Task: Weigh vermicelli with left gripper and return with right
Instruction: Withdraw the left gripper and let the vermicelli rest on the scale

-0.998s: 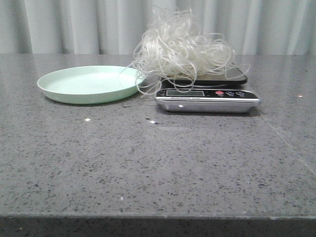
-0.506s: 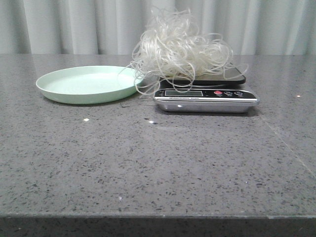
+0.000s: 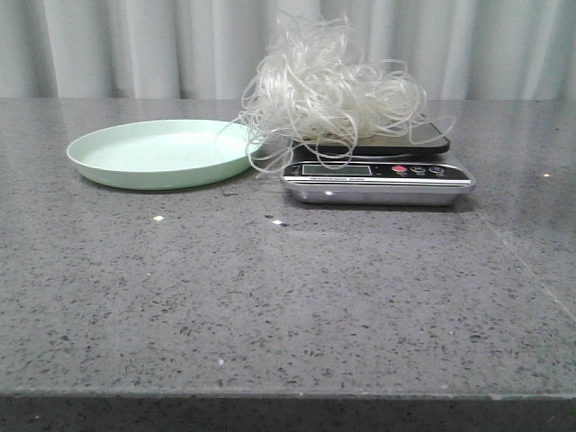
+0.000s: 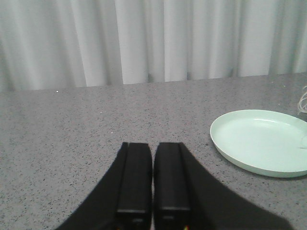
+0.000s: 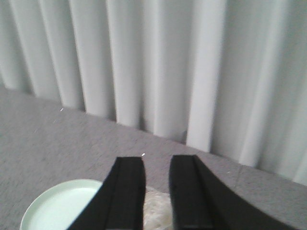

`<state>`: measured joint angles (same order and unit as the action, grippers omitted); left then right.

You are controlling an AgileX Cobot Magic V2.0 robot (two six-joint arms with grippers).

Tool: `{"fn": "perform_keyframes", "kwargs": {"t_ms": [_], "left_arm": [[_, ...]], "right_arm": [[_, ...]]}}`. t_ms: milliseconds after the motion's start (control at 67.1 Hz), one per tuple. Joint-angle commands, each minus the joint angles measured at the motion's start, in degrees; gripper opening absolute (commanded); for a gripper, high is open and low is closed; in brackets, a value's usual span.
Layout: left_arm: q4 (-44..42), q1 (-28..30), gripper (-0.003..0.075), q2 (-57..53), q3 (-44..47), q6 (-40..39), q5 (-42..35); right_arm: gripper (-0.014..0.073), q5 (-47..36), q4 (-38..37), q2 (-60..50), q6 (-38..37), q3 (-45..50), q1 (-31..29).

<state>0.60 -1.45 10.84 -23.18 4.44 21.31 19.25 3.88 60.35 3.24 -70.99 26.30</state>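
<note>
Vermicelli (image 3: 328,94) heaped on the scale (image 3: 378,175), plate (image 3: 157,153) empty beside it on the table (image 3: 270,297).

Left claw (image 4: 152,179) clenched shut, clear of the plate. Right claw (image 5: 157,191) slightly parted, gripping nothing, held back from the noodles. Likely trouble: loose strands trailing over the plate rim and scale display, apt to snag, drag the scale or drop out mid-lift.
</note>
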Motion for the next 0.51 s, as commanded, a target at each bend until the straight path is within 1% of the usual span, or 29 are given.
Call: {"fn": "perform_keyframes", "kwargs": {"t_ms": [0, 74, 164, 357, 491], "left_arm": [[0.3, 0.1, 0.0137, 0.6, -1.5, -0.6, -4.7], [0.3, 0.1, 0.0137, 0.6, -1.5, -0.6, -4.7], [0.3, 0.1, 0.0137, 0.6, -1.5, -0.6, -4.7], [0.3, 0.1, 0.0137, 0.6, -1.5, -0.6, -4.8], [0.3, 0.1, 0.0137, 0.6, -1.5, -0.6, -4.9]], "right_arm": [[0.0425, -0.9, -0.4, 3.9, 5.1, -4.7, 4.3], [0.0479, 1.5, -0.4, 6.8, 6.5, -6.2, 6.2], [0.0512, 4.3, -0.4, 10.1, 6.5, -6.8, 7.3], [0.0535, 8.7, -1.0, 15.7, 6.9, -6.8, 7.1], [0.0559, 8.9, -4.5, 19.0, 6.9, -6.8, 7.1]]}}
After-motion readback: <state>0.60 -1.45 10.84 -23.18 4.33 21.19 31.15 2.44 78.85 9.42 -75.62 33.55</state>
